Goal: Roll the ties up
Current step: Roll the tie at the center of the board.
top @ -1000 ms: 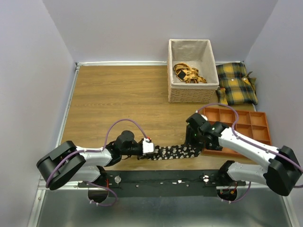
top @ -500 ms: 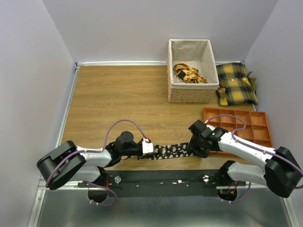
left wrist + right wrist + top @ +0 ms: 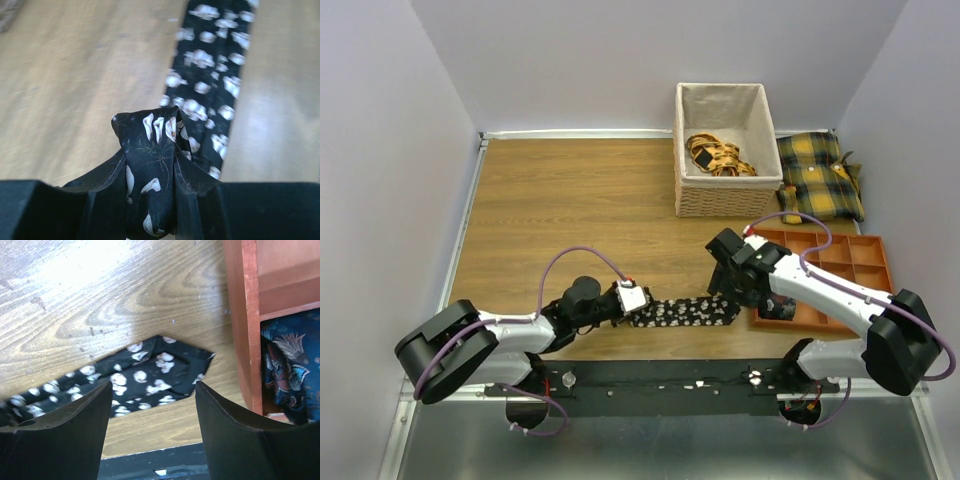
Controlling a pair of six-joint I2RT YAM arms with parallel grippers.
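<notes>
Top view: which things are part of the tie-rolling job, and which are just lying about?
Job: black floral tie; left gripper, jaws shut on one end; right gripper, jaws open over the pointed end.
Lying about: wicker basket holding yellow-and-black strips; plaid cushions; orange divided tray.

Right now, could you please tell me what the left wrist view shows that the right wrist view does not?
Left wrist only: one end of the tie bunched and pinched between the left jaws. Right wrist only: the tie's pointed tip lying flat below the open right jaws, beside the orange tray holding blue patterned fabric. Both: the black floral tie on the wooden table.
</notes>
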